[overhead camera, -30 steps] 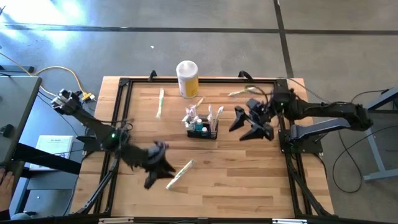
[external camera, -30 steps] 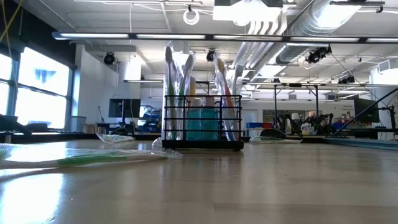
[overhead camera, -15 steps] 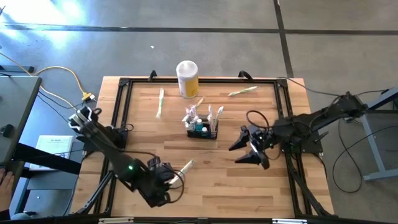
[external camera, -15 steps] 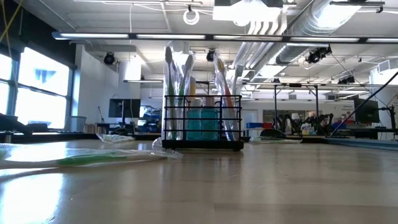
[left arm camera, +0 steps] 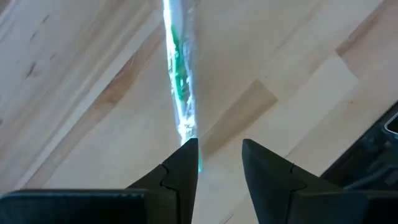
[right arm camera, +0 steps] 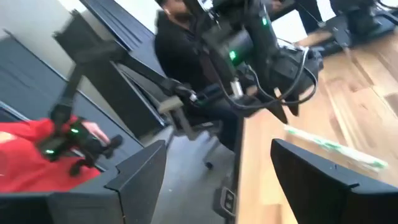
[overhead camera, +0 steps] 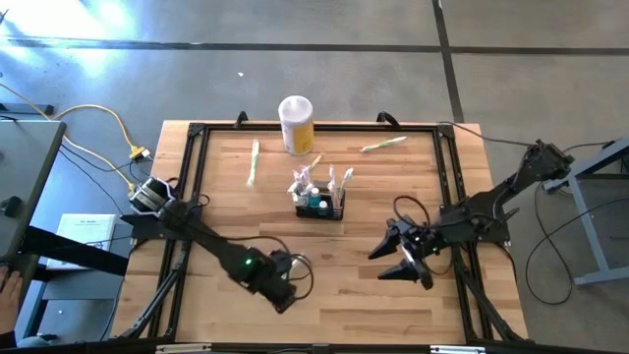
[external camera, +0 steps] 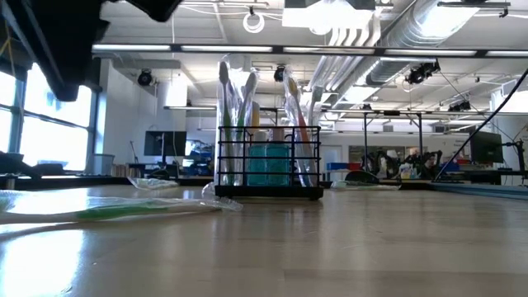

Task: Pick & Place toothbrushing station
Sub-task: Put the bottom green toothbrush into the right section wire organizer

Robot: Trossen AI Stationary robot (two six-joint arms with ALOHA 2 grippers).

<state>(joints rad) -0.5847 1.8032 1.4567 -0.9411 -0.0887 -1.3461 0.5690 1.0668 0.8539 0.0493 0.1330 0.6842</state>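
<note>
High view: one toothbrushing station [overhead camera: 320, 204], a small black wire-mesh rectangular caddy, stands upright near the middle of the wooden table [overhead camera: 344, 285], toward the far half. It holds several wrapped toothbrushes standing on end and one teal item; the exact brush count cannot be told.

One canister [overhead camera: 296, 124], tall, cylindrical, yellow body with white cap, stands at the far edge, apart from the caddy. No writing can be read on it.

Three loose wrapped toothbrushes lie flat on the wood: one far-left toothbrush [overhead camera: 254, 161], one far-right toothbrush [overhead camera: 383, 145], and one near toothbrush [left arm camera: 179, 81] with green showing through clear wrap, mostly hidden under the left arm in the overhead picture.

The table is of light butcher-block planks inside one black metal frame [overhead camera: 187, 187].

Left gripper [overhead camera: 282, 291]: low over the near-left part of the table, its two dark pointed fingers a little apart, the tips hovering above the near toothbrush, nothing clamped.

Right gripper [overhead camera: 401, 258]: over the near-right part of the table, fingers spread wide, empty, well apart from the caddy.

One person [right arm camera: 186, 68] in dark clothing sits beyond the table.
</note>
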